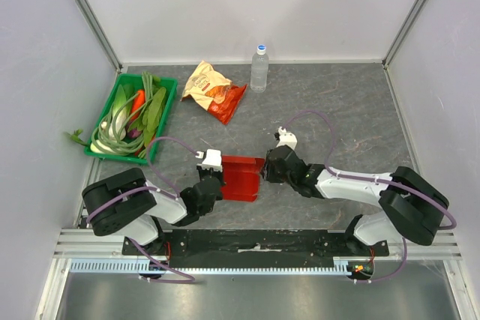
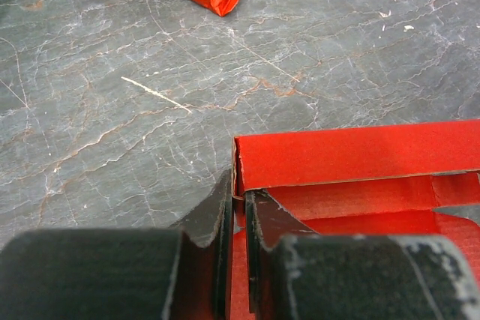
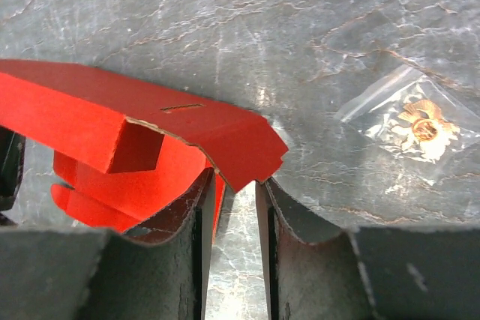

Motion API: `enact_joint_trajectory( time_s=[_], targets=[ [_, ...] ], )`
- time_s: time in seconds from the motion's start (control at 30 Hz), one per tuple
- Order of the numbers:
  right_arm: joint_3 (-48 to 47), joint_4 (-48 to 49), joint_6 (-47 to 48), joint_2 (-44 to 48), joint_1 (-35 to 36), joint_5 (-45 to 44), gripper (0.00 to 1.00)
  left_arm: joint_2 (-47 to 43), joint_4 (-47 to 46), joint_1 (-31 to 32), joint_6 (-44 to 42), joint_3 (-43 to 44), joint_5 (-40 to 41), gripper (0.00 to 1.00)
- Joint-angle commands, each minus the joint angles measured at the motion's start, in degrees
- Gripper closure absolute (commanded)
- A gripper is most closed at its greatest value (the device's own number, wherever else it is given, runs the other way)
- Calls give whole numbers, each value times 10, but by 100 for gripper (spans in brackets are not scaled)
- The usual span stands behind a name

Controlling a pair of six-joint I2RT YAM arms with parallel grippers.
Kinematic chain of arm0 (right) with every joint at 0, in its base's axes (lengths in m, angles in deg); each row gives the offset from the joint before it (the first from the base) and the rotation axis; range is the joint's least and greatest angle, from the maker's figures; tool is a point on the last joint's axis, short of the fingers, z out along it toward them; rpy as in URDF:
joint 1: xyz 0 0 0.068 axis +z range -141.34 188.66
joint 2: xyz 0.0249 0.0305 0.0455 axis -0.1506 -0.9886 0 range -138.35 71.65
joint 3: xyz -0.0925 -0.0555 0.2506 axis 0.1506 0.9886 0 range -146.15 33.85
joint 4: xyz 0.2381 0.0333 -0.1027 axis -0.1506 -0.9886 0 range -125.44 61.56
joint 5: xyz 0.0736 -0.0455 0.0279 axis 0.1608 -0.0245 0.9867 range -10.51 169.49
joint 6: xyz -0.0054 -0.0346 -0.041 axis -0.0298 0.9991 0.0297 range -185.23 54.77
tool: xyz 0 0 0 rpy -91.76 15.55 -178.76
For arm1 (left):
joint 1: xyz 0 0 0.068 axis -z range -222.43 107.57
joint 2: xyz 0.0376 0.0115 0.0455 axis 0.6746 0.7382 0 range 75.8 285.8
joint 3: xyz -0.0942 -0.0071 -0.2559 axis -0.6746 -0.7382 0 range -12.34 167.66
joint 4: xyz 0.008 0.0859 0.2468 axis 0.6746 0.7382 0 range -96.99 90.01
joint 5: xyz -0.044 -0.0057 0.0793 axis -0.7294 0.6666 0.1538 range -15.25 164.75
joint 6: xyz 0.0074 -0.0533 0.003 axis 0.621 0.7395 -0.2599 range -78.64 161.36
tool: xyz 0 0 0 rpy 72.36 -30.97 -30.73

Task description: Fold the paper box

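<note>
- One paper box, two grippers, one snack bag, one bottle and one green tray.
- Both arms lie low and reach inward. The left gripper is at the box's 9 o'clock and the right gripper at its 3 o'clock.
- The left fingers pinch a raised wall edge. The right fingers stand slightly apart, with a flap tip over their gap.
- The box is bright red and partly folded, on the table's near middle.
</note>
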Motion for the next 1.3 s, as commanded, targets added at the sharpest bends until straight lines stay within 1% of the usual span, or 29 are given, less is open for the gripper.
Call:
enact_joint_trajectory(
  time_s=[0.0, 0.13, 0.23, 0.37, 0.43, 0.67, 0.77, 0.8, 0.9, 1.03, 1.13, 1.27],
  targets=[
    [-1, 34, -39, -17, 2, -69, 64, 14, -14, 4, 27, 11, 32, 98],
    [3, 66, -59, -44, 6, -68, 65, 14, -2, 6, 35, 17, 33, 98],
    [4, 80, -65, -59, 7, -84, 66, 13, 5, 8, 37, 20, 33, 98],
    [-4, 72, -75, -78, 10, -89, 67, 11, 6, 9, 38, 19, 33, 98],
    [3, 85, -74, -84, 11, -92, 67, 10, 7, 9, 38, 18, 33, 98],
    [-7, 89, -71, -98, 10, -85, 62, 9, 8, 9, 40, 19, 30, 98],
    [3, 126, -62, -98, 10, -70, 63, 9, 10, 10, 40, 20, 28, 98],
    [15, 156, -59, -89, 10, -64, 63, 7, 12, 11, 40, 20, 29, 98],
    [34, 208, -45, -70, 13, -55, 67, 5, 12, 11, 40, 20, 30, 98],
    [29, 211, -31, -65, 15, -50, 71, 9, 13, 12, 41, 20, 30, 98],
    [21, 208, -28, -67, 25, -51, 81, 11, 13, 13, 40, 22, 29, 98],
    [2, 197, -24, -79, 37, -55, 81, 11, 13, 14, 39, 22, 29, 98]
  ],
)
